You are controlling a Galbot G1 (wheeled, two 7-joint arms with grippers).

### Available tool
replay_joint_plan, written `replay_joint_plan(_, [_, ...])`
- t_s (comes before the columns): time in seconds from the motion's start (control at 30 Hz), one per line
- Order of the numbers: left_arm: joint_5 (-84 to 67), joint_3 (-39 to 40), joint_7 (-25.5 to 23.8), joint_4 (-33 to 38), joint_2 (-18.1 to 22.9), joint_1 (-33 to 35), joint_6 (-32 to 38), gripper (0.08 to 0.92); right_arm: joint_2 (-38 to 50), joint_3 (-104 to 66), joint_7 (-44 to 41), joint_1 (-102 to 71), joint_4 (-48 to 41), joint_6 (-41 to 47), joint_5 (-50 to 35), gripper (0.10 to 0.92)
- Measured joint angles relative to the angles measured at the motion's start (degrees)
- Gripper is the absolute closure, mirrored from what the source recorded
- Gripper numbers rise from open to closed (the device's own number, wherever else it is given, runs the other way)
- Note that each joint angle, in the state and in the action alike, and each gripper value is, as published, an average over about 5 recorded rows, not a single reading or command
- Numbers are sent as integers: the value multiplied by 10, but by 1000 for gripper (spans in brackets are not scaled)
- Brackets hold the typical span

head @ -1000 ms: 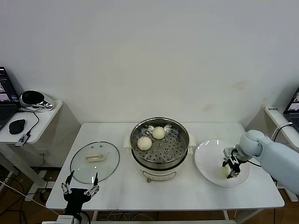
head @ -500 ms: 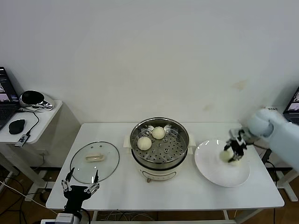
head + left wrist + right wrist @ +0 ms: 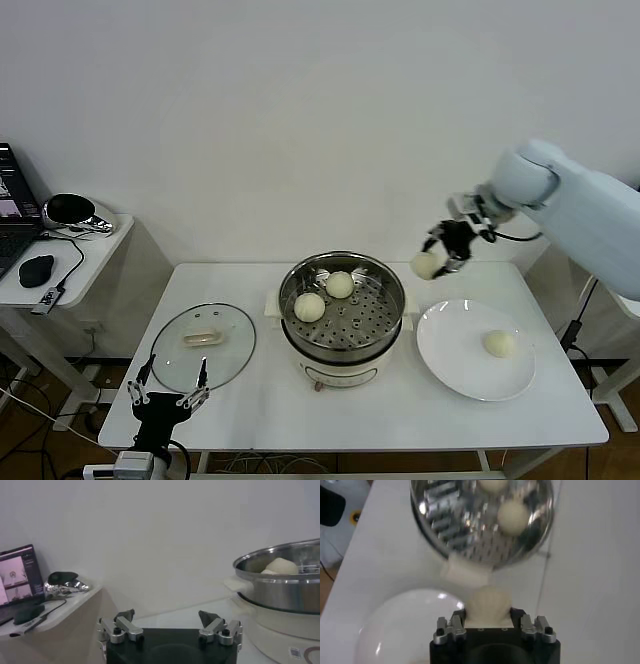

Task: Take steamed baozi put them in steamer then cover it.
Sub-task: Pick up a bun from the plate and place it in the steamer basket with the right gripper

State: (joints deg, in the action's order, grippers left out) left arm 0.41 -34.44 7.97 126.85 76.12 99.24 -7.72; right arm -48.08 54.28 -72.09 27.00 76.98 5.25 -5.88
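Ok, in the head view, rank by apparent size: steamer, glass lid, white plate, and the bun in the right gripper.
1. steamer, counting its base and handles
2. white plate, close to the steamer
3. glass lid, slightly narrower than the plate
4. bun held by the right gripper, smallest by far

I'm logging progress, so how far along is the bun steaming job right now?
Two baozi already sit in the steamer. The right gripper holds a third baozi in the air between the plate and the steamer. Left: a fourth baozi waits on the plate, and the cover lies on the table beside the steamer. The left gripper idles open at the table's near edge.
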Motion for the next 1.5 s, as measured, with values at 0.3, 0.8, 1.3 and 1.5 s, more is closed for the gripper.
replay_joint_plan(0.3, [-6,-12,1,6,7,8,1,177,-94,69,25,11,9,-65,1,448])
replay_joint_plan(0.8, [-6,-15,2,7,16,8,2,177,-148,140,58,-11,8,-196,68,439])
replay_joint_plan(1.3, [-5,-13,2,6,16,6,2,177,-144,154,69,-6,24,-267,87,261])
replay_joint_plan(1.5, [-6,-14,2,8,13,5,1,177,-108,134,61,14,44,-250,69,204])
